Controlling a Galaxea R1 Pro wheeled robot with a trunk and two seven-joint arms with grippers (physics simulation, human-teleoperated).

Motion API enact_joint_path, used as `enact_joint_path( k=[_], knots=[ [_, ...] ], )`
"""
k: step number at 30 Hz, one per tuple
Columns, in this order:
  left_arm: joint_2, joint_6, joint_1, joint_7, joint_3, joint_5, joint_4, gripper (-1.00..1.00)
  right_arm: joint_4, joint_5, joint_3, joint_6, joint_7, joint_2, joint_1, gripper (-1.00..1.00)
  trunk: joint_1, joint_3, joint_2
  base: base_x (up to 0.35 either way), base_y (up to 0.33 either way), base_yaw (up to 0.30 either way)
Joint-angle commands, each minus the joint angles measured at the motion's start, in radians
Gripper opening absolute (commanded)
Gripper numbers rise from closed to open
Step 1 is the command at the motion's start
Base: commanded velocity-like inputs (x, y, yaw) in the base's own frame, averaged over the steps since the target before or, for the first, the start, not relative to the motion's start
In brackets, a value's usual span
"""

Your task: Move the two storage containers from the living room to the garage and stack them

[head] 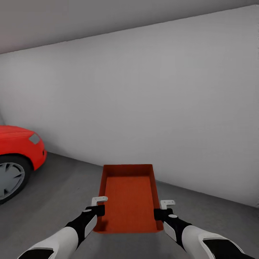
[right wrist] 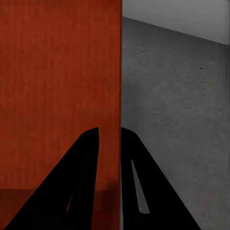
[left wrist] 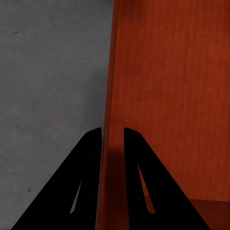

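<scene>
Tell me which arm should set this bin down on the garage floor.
Neither alone: both. The left gripper pinches the bin's left wall and the right gripper its right wall, so lowering them together to the floor looks safest.

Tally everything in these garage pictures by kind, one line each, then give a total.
Orange-red rectangular plastic storage container, held by its side walls: 1
Black two-finger grippers: 2, left gripper and right gripper
Red car, partly in view: 1
Total: 4
</scene>
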Motion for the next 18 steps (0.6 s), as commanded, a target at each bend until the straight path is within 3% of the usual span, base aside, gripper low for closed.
enact_joint_path(
  k=[1,18],
  knots=[
    [0.054,0.007,0.0,0.008,0.043,-0.006,-0.009,-1.0,0.004,-0.005,-0.011,-0.005,-0.005,-0.004,0.0,-1.0,0.001,0.0,-0.001,0.315,0.1,-0.245],
    [0.054,0.006,-0.001,0.008,0.043,-0.006,-0.009,-1.0,0.004,-0.005,-0.011,-0.005,-0.005,-0.005,0.0,-1.0,0.001,0.0,-0.001,0.321,0.014,-0.245]
  ],
)
